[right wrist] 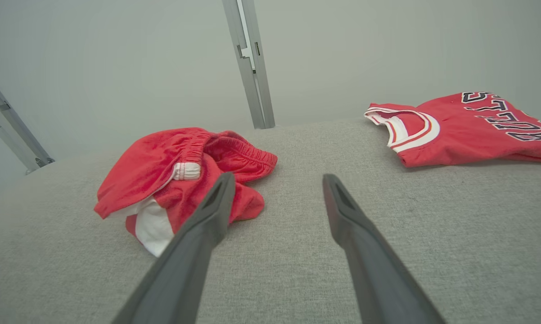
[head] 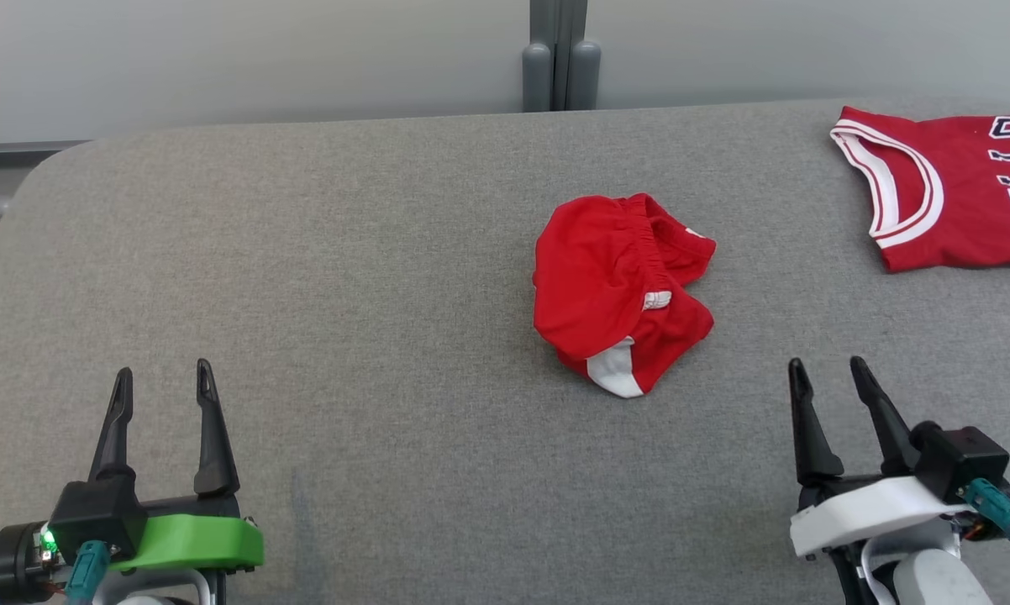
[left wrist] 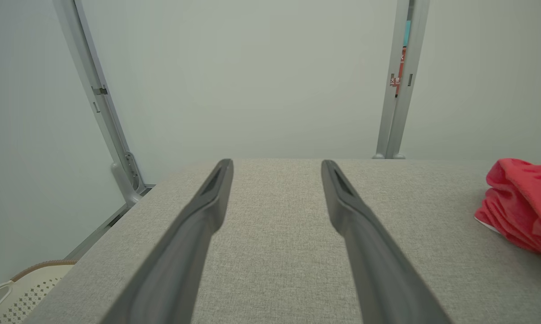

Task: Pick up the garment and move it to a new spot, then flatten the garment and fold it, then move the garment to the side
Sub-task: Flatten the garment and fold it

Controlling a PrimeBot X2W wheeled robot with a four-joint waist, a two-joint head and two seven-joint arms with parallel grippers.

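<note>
Nothing is done yet on the task.
The shorts [head: 623, 290] lie crumpled mid-desk [head: 345, 277]; left claw [head: 162, 378] and right claw [head: 826, 370] both gape, empty, at the near edge.

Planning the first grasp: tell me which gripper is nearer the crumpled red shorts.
Right. The right gripper is a little right of the crumpled red shorts; the left gripper is far off to their left.
</note>
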